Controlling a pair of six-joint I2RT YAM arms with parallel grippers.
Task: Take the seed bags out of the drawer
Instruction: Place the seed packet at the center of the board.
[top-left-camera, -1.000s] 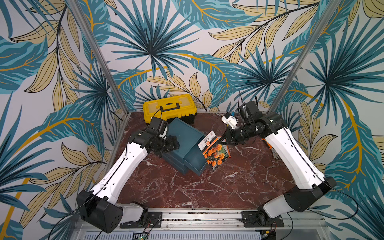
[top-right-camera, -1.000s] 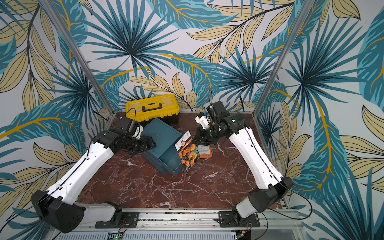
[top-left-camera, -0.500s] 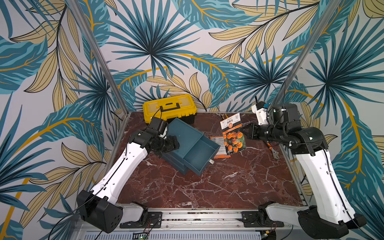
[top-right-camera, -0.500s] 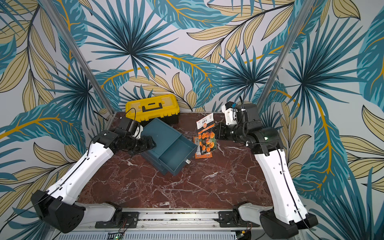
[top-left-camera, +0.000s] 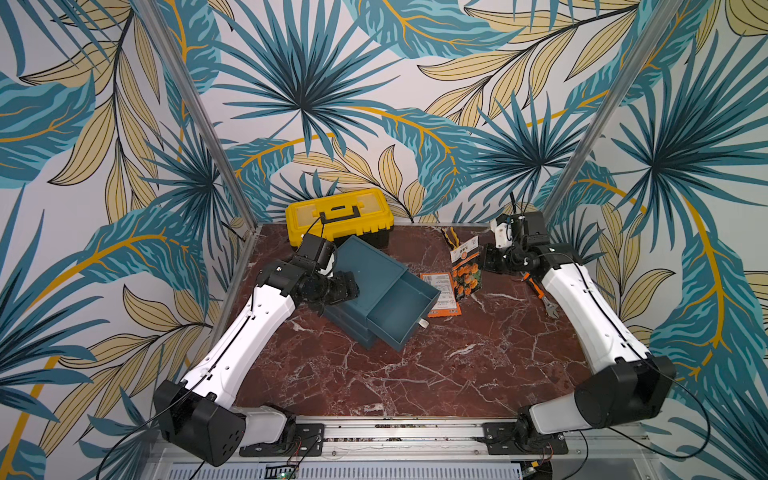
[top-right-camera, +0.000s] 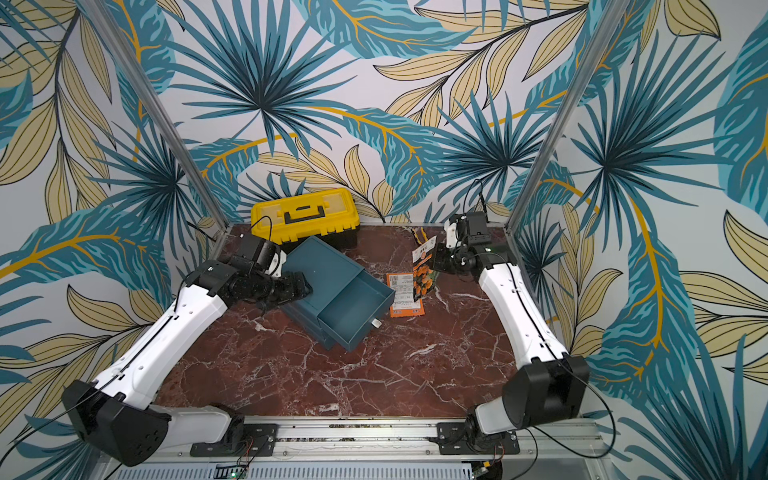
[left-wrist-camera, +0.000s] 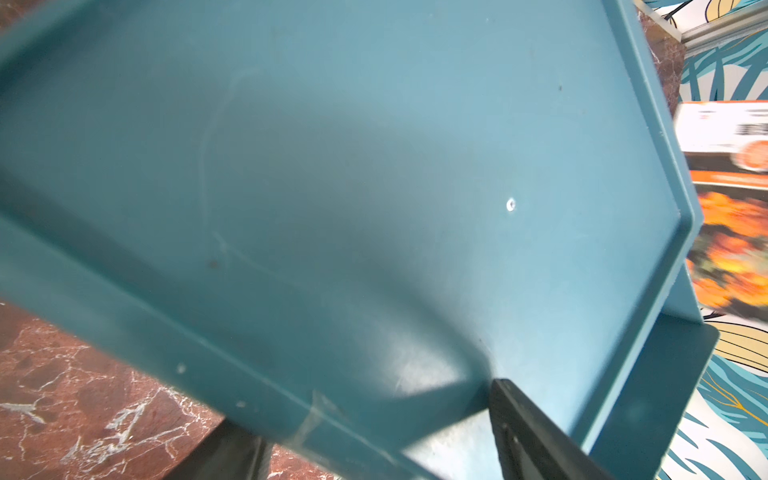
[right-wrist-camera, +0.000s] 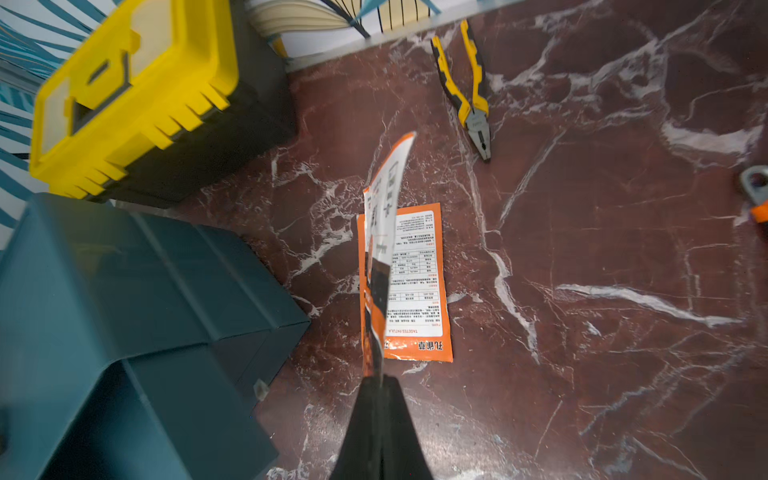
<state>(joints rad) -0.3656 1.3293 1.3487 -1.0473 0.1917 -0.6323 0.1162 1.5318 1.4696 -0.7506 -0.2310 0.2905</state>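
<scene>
Grips one orange seed bag (top-left-camera: 466, 270) by its edge in the tightly clenched right gripper (right-wrist-camera: 378, 386), up off the table (top-left-camera: 374, 382) and bowed, directly above a second seed bag (right-wrist-camera: 415, 291) lying label-side up just beside the pulled-out drawer (top-left-camera: 399, 307). Shows nothing inside that drawer in both top views, so probably the last bag to set down. Straddles the side edge of the blue cabinet (top-left-camera: 365, 266) with the left gripper (top-left-camera: 351, 287), jaws partway apart; cannot tell whether pressing firmly or merely resting there. Several ways to go wrong from here: losing the orange seed bag early, given such a thin pinch on a slick, glossy edge; letting go from up there and sending it fluttering sideways, back into the open drawer or onto the pliers (right-wrist-camera: 469, 99) near the back wall; swinging too low and scraping the second seed bag along, perhaps under the cabinet. Could also shove the cabinet off its spot by pulling the left arm away carelessly, knocking the drawer into the second seed bag. Safer to lower close to bare marble, well apart from the drawer, before opening the jaws.
</scene>
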